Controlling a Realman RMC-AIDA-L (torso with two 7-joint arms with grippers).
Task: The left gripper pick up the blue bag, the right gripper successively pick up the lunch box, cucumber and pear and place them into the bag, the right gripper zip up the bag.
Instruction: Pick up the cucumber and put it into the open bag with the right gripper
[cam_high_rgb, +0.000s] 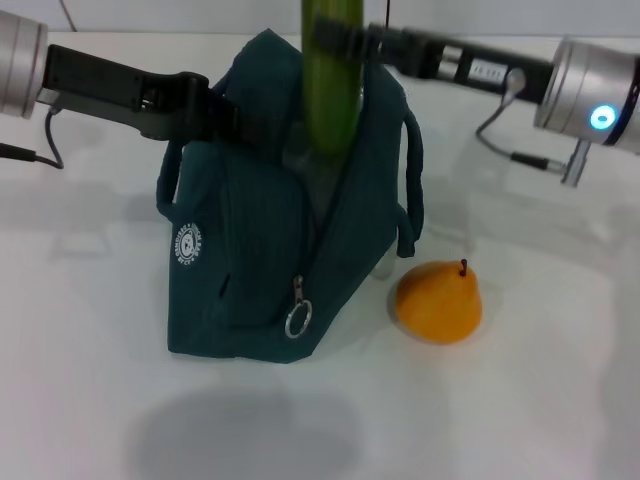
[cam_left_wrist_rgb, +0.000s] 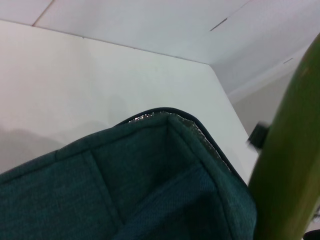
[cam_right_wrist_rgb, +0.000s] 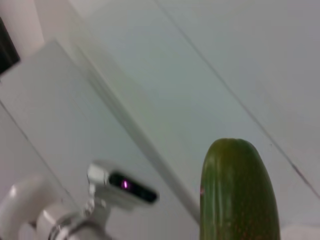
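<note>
A: Cucumber (cam_high_rgb: 332, 75) stood upright at top centre, clenched by the right tool (cam_high_rgb: 362, 42) for lowering into the blue bag (cam_high_rgb: 285, 230)?

B: Yes; the left tool (cam_high_rgb: 215, 112) gripped the bag's rim, keeping it open. The pear (cam_high_rgb: 439, 301) waited on the desk (cam_high_rgb: 90, 300).

bag (cam_high_rgb: 250, 260): dark teal, white round logo, silver zip ring, silver foil lining | cucumber (cam_high_rgb: 332, 80): green | pear (cam_high_rgb: 438, 300): yellow-orange, brown stem | grippers: black | table (cam_high_rgb: 540, 400): white
</note>
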